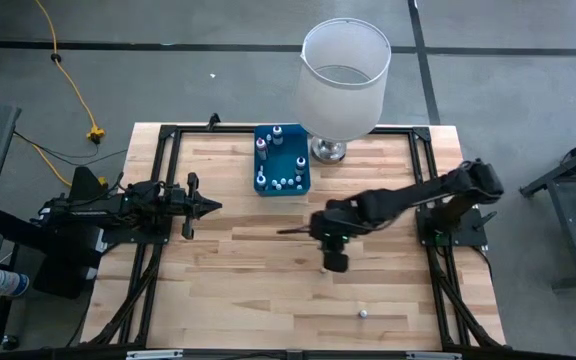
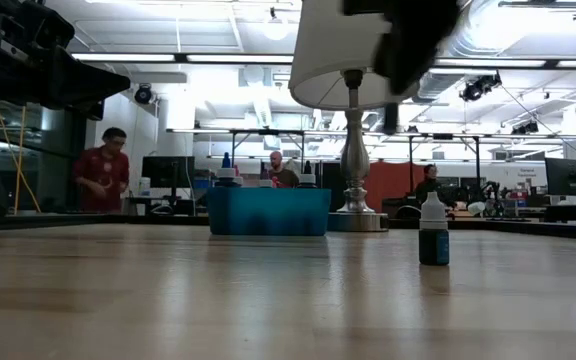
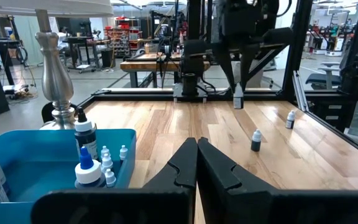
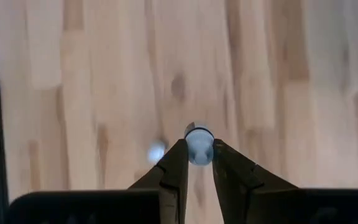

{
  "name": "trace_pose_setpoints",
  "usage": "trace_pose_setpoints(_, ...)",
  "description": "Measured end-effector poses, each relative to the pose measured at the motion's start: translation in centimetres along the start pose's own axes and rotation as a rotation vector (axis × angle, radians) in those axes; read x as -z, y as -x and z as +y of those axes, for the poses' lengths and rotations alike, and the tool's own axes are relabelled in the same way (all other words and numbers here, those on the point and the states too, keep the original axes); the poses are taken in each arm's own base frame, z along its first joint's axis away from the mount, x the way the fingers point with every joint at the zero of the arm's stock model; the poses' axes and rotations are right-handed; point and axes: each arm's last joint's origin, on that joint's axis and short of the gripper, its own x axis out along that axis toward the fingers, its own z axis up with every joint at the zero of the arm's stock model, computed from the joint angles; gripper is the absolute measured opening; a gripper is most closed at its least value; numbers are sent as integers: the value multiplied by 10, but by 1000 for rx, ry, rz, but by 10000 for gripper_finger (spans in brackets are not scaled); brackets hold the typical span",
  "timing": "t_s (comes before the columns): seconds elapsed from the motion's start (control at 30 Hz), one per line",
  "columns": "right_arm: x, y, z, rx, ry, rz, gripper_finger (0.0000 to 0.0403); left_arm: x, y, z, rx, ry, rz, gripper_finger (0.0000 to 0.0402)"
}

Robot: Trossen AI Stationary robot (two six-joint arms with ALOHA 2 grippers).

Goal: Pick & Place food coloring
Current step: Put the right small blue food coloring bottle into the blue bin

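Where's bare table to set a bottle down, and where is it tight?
Bare wood lies between the left gripper and the right gripper, and along the near edge left of the lone bottle. Crowded: the blue tray and lamp base at the far edge.

Overhead camera is looking straight down; low camera is sighting level across my table [image 2: 268, 290]; wrist cameras are peering closely past my fingers, sharing the blue tray [image 1: 266, 182].

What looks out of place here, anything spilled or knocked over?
Nothing is spilled or tipped. Two dark bottles stand loose on the table, away from the tray holding the rest. The right gripper holds a third bottle. The left gripper waits, shut.
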Motion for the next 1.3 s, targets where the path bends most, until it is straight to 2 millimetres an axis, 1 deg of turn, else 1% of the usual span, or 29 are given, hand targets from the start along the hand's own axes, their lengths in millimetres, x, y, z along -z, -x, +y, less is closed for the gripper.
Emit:
trace_pose_setpoints(0.13,-39,-8,-10,19,-14,-25,54,0,0,0,0,0,-1,0)
trace_pose_setpoints(0.27,-73,-18,-24,38,-66,-54,55,0,0,0,0,0,0,0)
trace_pose_setpoints(0.43,-105,-30,-44,61,-139,-94,55,0,0,0,0,0,0,0)
trace_pose_setpoints(0.57,-123,-35,-59,90,-180,-131,55,0,0,0,0,0,0,0)
trace_pose_setpoints(0.7,-133,-33,-76,146,-241,-175,55,0,0,0,0,0,0,0)
trace_pose_setpoints(0.87,-136,-29,-99,247,-347,-210,55,0,0,0,0,0,0,0)
trace_pose_setpoints(1.17,-136,-22,-142,342,-544,-256,55,0,0,0,0,0,0,0)
trace_pose_setpoints(1.2,-136,-21,-145,348,-562,-257,55,0,0,0,0,0,0,0)
trace_pose_setpoints(1.3,-136,-29,-156,359,-624,-249,55,0,0,0,0,0,0,0)
